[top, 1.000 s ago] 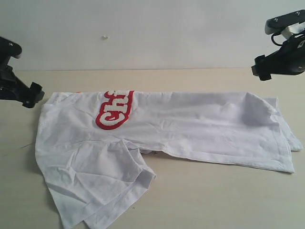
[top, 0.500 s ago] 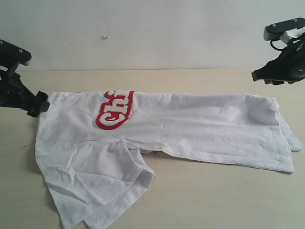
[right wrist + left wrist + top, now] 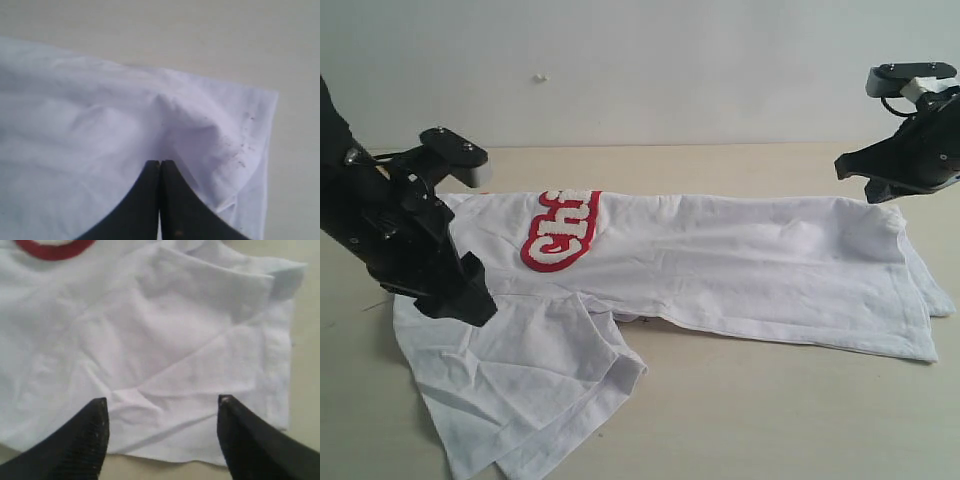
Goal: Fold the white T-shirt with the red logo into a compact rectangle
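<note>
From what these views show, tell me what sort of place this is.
Probably a robot test bench: a plain pale table, a blank wall, and the left gripper and right gripper over one white T-shirt.

- A pale, wood-toned tabletop (image 3: 770, 420) stretched across the scene, bare along its near right side.
- A plain off-white wall (image 3: 700, 60) rose directly behind the tabletop's far edge.
- A small white speck (image 3: 539, 76) sat on the wall, left of centre.
- A thin dark mark (image 3: 368, 306) lay on the tabletop near the left edge; its nature was unclear.
</note>
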You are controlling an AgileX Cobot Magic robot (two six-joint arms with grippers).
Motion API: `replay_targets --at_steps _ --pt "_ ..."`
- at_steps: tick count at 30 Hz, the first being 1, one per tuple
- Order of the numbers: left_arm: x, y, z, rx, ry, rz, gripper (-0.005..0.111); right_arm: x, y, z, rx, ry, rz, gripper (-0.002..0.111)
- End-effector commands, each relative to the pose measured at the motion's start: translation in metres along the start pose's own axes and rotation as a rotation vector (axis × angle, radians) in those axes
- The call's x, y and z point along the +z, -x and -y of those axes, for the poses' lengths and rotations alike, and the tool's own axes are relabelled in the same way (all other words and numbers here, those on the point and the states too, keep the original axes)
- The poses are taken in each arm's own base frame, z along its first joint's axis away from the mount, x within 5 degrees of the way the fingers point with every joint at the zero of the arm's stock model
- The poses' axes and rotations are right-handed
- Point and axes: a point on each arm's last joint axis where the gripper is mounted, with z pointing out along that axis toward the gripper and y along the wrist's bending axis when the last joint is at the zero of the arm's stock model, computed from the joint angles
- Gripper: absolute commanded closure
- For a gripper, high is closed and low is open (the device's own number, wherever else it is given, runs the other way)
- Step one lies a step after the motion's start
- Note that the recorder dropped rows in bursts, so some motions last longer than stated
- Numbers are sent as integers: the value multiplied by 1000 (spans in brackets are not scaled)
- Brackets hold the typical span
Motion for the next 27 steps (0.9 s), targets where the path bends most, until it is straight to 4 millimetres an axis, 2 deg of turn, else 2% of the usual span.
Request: replay_targets --at_steps 1,7,11,13,20,27 --pt "-7 4 23 112 -36 -9 46 -7 4 -8 13 71 19 108" --pt "14 4 46 143 -77 -33 43 -17 8 -11 2 94 54 108" --pt "27 -3 65 247 -64 -63 25 -24 10 -12 -3 92 72 108" --pt "35 -12 74 277 -68 -107 20 -27 11 -13 -3 93 82 108" --pt "52 -27 94 382 -42 -120 20 -40 12 -16 -12 102 98 108" --pt "60 -28 93 384 -16 -84 20 -52 13 -18 -23 109 109 108"
